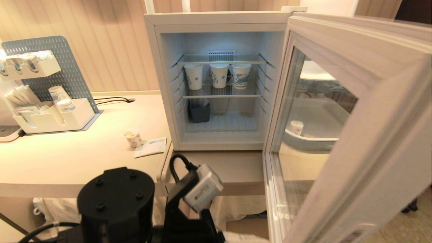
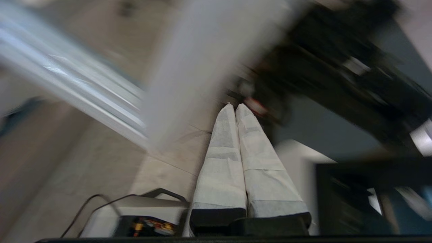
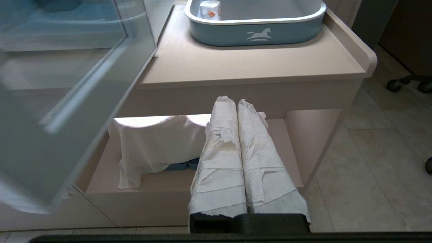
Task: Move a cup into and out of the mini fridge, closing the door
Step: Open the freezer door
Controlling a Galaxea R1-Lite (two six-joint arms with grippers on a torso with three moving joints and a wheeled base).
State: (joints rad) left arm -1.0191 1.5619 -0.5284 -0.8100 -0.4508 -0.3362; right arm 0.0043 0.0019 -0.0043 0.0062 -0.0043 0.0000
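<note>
Head view shows the mini fridge (image 1: 216, 81) standing on the desk (image 1: 67, 162) with the door (image 1: 354, 135) swung wide open toward the robot's right. Three tall paper cups (image 1: 219, 76) stand in a row on the middle wire shelf, and a dark bin (image 1: 199, 112) sits on the fridge floor below them. The cup (image 1: 134, 138), squat and white with orange-yellow print, stands on the desk outside the fridge, ahead of the left arm (image 1: 199, 189) and off to its left, just beside a flat paper packet (image 1: 151, 147). Further left on the desk, a white organiser (image 1: 54, 116) with a grey pegboard back holds more paper cups and sachets.

The left arm sits low at the near edge of the desk, below the fridge opening and well apart from the cup. In the left wrist view the left tool (image 2: 235, 108) has its two white-wrapped fingers (image 2: 219, 162) pressed together along their length with nothing between them; the surroundings there are smeared, so what lies past the tips cannot be told.

In the right wrist view the right tool (image 3: 234, 101) is likewise closed tight and empty, its paper-wrapped fingers (image 3: 260, 158) pointing at the front edge of the desk. Beyond the tips, up on the desk top, sits a blue tray (image 3: 256, 32) with a horse emblem, holding a small white cup with an orange mark (image 3: 209, 8). Below, a white cloth (image 3: 155, 145) hangs over the lower shelf. The open door's glass fills the side of that view.
</note>
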